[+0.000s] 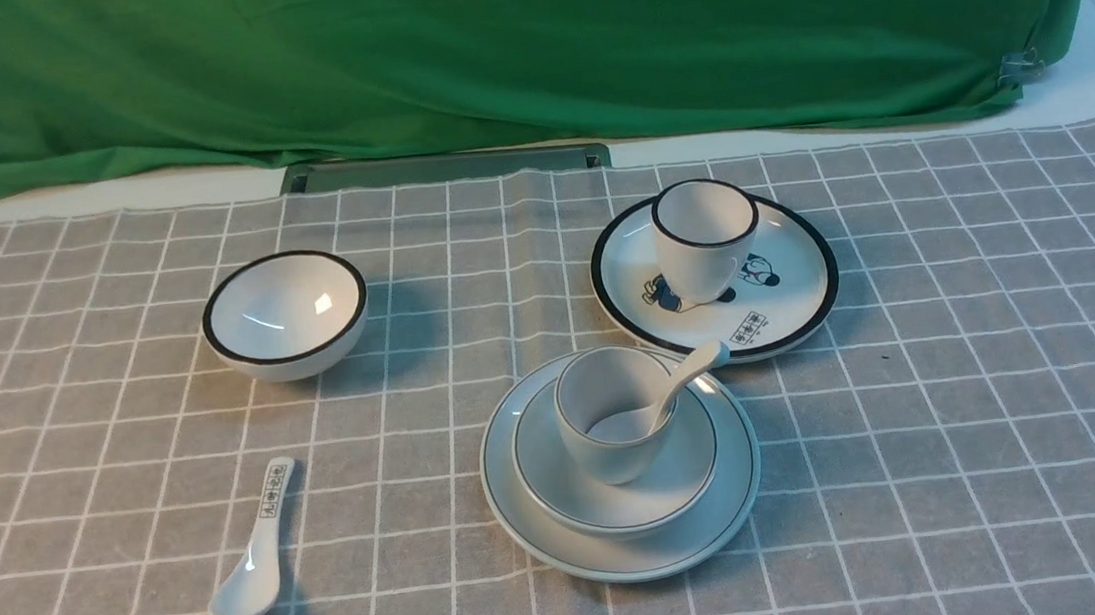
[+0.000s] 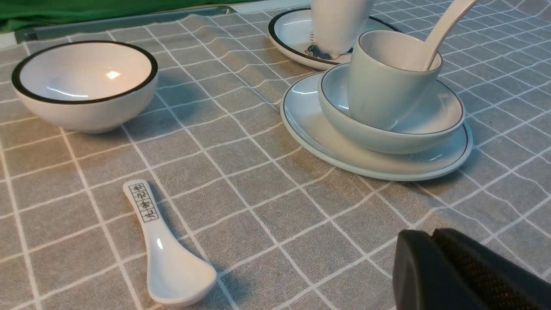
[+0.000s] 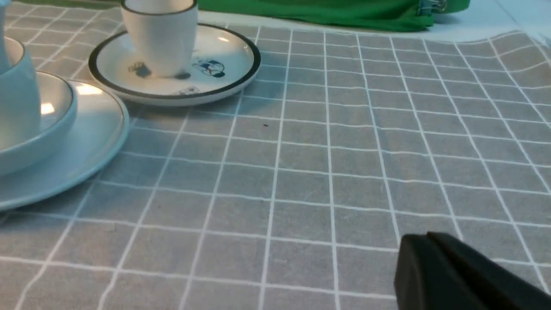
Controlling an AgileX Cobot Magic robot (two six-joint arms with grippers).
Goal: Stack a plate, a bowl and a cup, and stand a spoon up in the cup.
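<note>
Four pieces sit nested at table centre: pale plate (image 1: pixel 628 551) under shallow bowl (image 1: pixel 617 507), handleless cup (image 1: pixel 609 422) in the bowl, plain spoon (image 1: pixel 681 385) in the cup with its handle leaning toward 2 o'clock. Stack looks done. Left gripper (image 2: pixel 434 241) and right gripper (image 3: pixel 426 243) both show closed jaws, holding nothing, well above the cloth and apart from the stack. Judgement: remaining step is retreat; keep both arms clear, since the leaning handle reaches toward the cartoon plate (image 1: pixel 789 314) at 1 o'clock and a brush could tip the cup.
</note>
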